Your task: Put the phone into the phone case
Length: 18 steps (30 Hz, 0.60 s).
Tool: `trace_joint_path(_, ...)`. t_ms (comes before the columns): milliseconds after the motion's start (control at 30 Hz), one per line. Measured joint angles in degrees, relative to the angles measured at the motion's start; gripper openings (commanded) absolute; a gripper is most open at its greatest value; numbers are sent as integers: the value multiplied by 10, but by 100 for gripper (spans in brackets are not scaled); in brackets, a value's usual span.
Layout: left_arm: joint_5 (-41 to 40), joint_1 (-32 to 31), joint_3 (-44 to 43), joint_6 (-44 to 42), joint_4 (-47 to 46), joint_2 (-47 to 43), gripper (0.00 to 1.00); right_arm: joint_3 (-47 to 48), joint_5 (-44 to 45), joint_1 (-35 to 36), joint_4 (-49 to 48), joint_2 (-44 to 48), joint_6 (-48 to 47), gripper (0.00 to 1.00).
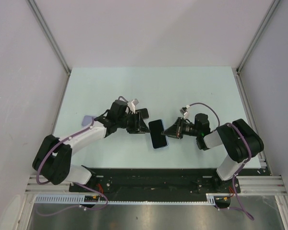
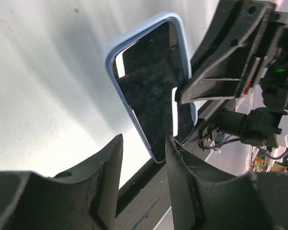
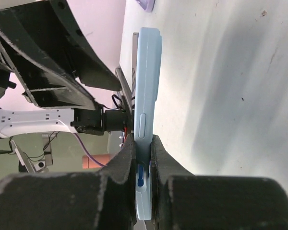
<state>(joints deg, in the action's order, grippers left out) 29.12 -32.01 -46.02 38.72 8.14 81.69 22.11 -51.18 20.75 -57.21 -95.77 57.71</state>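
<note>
My right gripper (image 3: 143, 143) clamps the phone case (image 3: 149, 62) edge firmly, so my left gripper (image 2: 144, 141), jaws apart beside it, should press the phone (image 2: 153, 86) evenly inside.

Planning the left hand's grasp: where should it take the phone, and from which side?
Take the phone at its free edge, opposite the right hand, which pinches it across screen and back. Come from the left, where the open left hand faces it; the thin, flat case probably suits a pinch across the faces.
</note>
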Motion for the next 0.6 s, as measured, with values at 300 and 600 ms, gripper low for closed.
trace_joint_path(300,0,0,17,6,-7,25,37,1,0,6,-27,-75,18,2)
trace_joint_path(600,-23,0,21,13,3,88,5,1,31,19,-27,-120,17,32)
